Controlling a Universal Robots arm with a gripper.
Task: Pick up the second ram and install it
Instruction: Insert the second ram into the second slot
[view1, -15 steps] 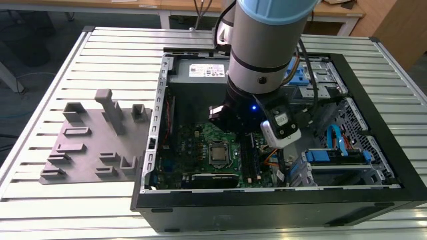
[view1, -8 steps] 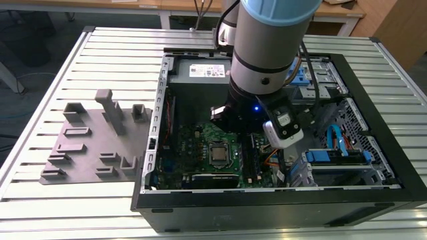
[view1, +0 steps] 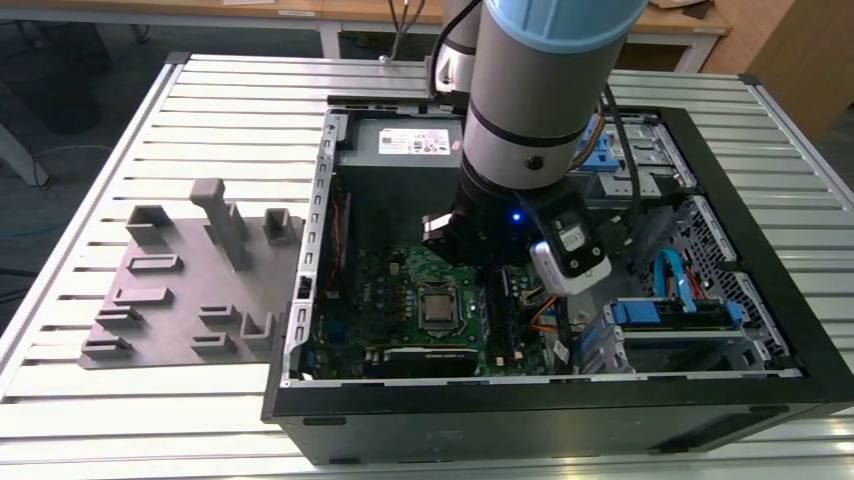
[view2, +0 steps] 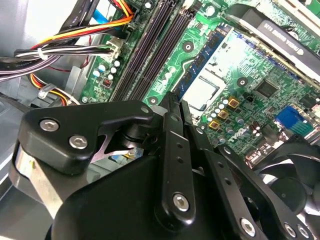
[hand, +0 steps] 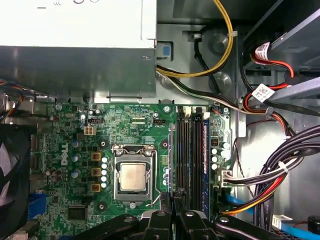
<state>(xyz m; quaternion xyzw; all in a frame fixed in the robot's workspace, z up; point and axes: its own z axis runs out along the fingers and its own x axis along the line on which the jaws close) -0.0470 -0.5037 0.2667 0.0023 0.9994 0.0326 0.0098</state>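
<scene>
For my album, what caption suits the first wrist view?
Gripper poised over the memory slots beside the processor on a green motherboard.

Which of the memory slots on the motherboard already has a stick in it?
The slot farthest from the processor, beside the cables: a blue-edged stick stands in it, while the slots nearer the processor look dark and empty.
</scene>
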